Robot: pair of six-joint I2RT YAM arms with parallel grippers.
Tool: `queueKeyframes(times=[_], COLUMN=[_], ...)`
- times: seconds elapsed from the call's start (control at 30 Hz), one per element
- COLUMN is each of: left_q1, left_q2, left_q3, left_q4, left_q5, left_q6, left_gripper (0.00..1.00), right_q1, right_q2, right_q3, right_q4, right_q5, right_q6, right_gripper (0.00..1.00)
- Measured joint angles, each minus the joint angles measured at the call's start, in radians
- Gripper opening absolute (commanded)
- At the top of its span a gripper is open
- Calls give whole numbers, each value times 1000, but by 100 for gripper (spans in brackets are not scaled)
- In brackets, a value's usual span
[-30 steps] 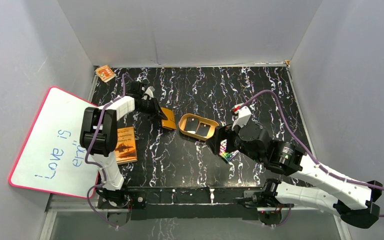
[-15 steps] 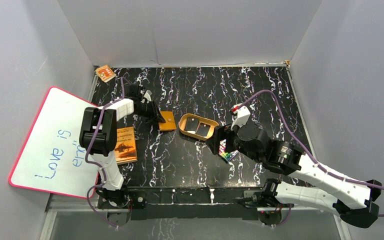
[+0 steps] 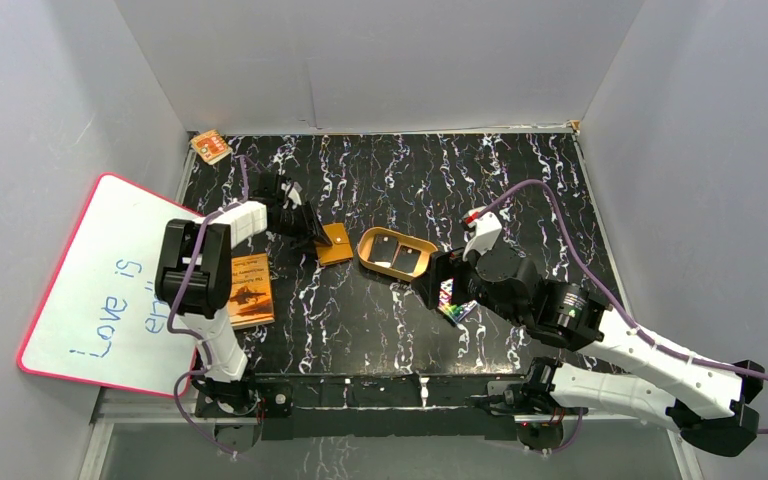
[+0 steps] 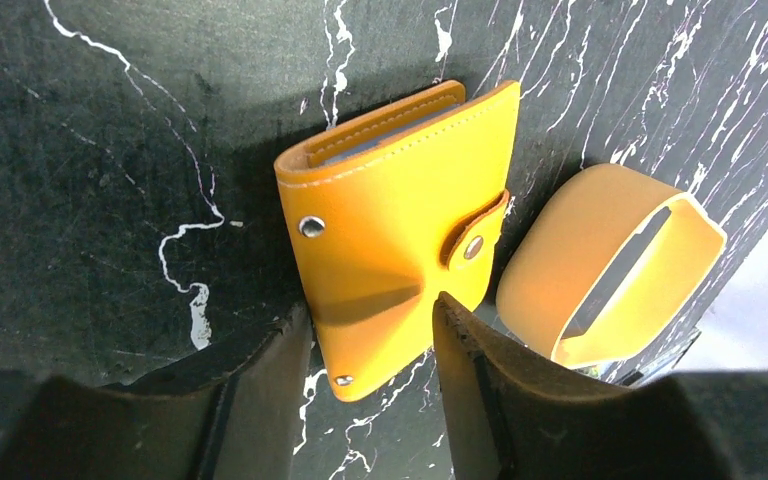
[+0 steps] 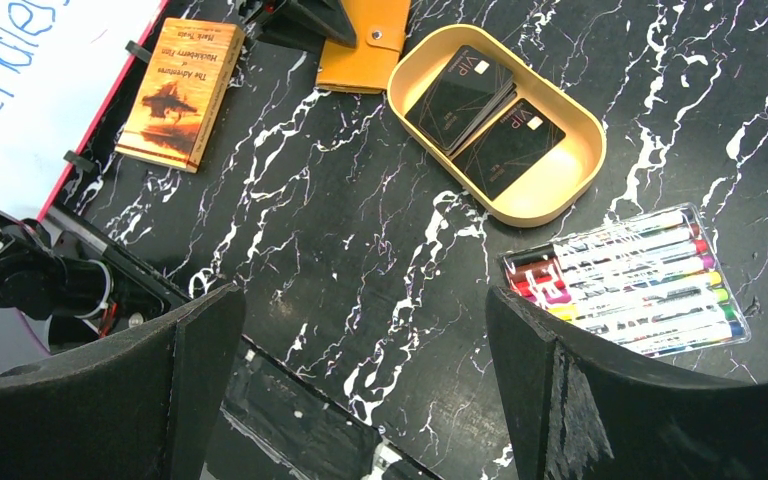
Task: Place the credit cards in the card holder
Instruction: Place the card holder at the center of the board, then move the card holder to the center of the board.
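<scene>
Left wrist view: the card holder (image 4: pixel 400 230) lies flat on the black marble table (image 4: pixel 90 180) at centre frame, folded shut with its snap tab fastened. The left hand (image 4: pixel 372 318) sits over the holder's lower edge, fingers parted, one at each side. It is released, with nothing clamped between them. A tan oval tray (image 4: pixel 600 260) stands just beside the holder at right of frame; contact between the two cannot be confirmed.

Right wrist view: the credit cards (image 5: pixel 458 98) — black, marked VIP, two faces showing — lie inside the tray at upper centre, one overlapping the other. The holder lies at the tray's upper left, with the left hand's dark fingers over its left side. A marker pack (image 5: pixel 625 280) lies at the tray's lower right. An orange booklet (image 5: pixel 180 95) lies at upper left, beside a whiteboard (image 5: pixel 30 60). The right hand (image 5: pixel 360 310) hangs above the table — fingers spread wide, empty.
</scene>
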Motion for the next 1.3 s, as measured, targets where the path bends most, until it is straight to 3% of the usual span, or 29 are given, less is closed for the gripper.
queueKeyframes(times=[0.47, 0.77, 0.9, 1.1, 1.3], left_q1=[0, -15, -103, -316, -370], left_q2=[-75, -169, -293, -352, -204], left_q3=[-60, -125, -177, -222, -194], left_q4=[10, -15, -30, -28, -3], left_q5=[-89, -182, -270, -425, -499], left_q6=[-5, -10, -31, -98, -137], left_gripper=[57, 56, 46, 5, 0], right_q1=[0, 0, 0, 0, 0], right_q2=[3, 11, 12, 34, 35], right_q3=[0, 0, 0, 0, 0], right_q4=[5, 8, 16, 32, 39], right_q5=[0, 0, 0, -1, -1], right_q6=[0, -1, -1, -1, 1], right_gripper=[99, 99, 98, 98, 99])
